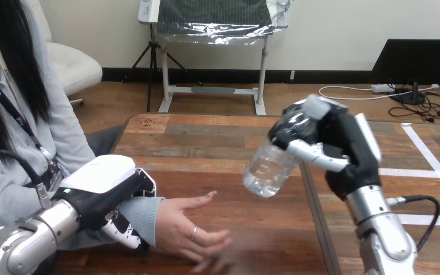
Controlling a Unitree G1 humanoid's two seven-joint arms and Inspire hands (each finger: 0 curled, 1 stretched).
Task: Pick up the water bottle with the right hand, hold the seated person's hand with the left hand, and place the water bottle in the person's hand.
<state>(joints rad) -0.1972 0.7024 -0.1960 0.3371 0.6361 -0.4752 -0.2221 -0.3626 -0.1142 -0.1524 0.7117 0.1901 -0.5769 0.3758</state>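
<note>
Water bottle (268,169) hangs tilted above the wooden table (217,137), its upper end clasped in the curled fingers of the robot's right hand (344,149), its clear base angled down toward the person's hand (189,232), which lies open and apart from it. The robot's left hand (100,183) wraps the person's wrist over a grey sleeve.

Clear water bottle (269,169); black-and-white right robot hand (346,143); brown plank-patterned table (206,146).

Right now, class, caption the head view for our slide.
Right hand holds the water bottle tilted above the table; left hand clasps the person's wrist.
</note>
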